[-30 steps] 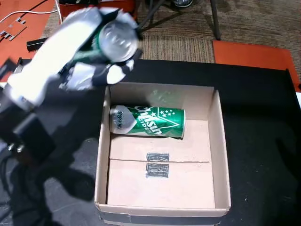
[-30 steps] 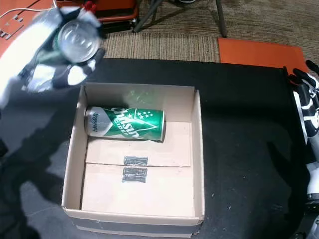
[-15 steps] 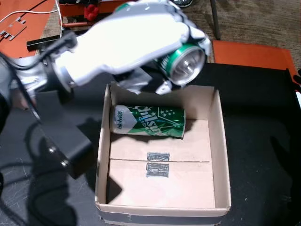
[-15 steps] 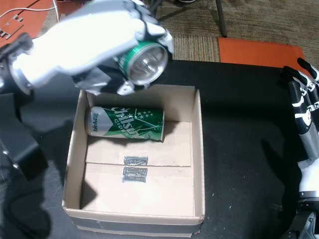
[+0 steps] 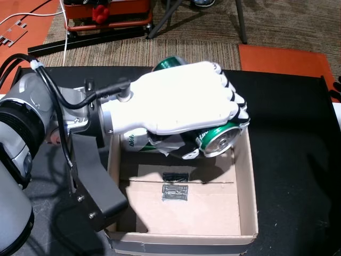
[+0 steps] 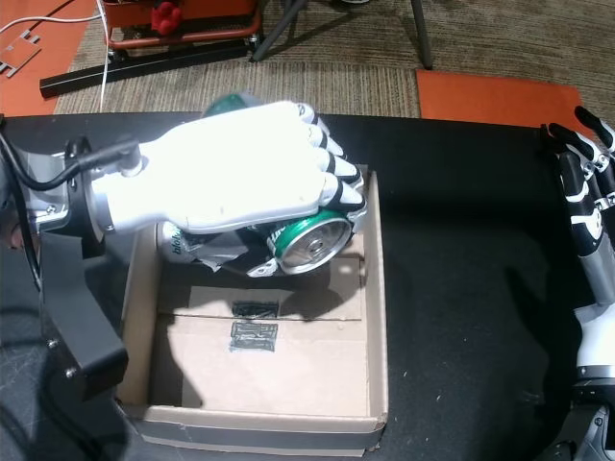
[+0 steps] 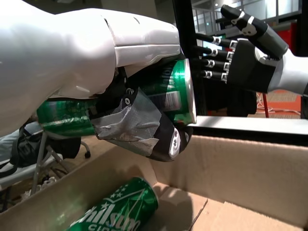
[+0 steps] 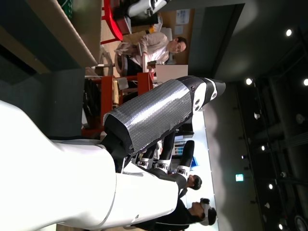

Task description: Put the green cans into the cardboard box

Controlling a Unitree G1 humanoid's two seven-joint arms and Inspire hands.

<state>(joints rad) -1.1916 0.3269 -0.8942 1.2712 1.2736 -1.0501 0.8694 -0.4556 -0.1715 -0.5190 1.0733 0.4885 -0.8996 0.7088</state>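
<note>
Two green cans, one cardboard box [image 5: 246, 176], two hands.

Can 1: held can [image 5: 218, 140], clamped in the left hand [image 5: 181, 104], fingers wrapped fully around it. The can lies roughly sideways, its silver end facing the open right part of the box. It hangs over the box's far half, above the floor and not resting on it. In the left wrist view the same can [image 7: 171, 91] sits clear of the box floor, with a taped thumb [image 7: 137, 127] pressed under it.

Can 2: loose can [image 7: 115, 211], lying on its side on the box floor by the far-left wall, directly below the left hand. In both head views only a sliver of its white end [image 6: 176, 242] shows past the palm.

Right hand [image 6: 588, 192]: at the right edge of the table [image 5: 298, 160], well apart from the box, fingers spread and extended, holding nothing. The right wrist view shows its taped thumb [image 8: 154, 113] straight, touching nothing.

Edges: left-hand knuckles sit just beside the box's right wall in a head view [image 6: 377, 288]. The left forearm crosses over the left wall. The near half of the box floor is bare apart from dark printed marks [image 5: 175, 186], with open room there. People are visible in the background of the right wrist view.
</note>
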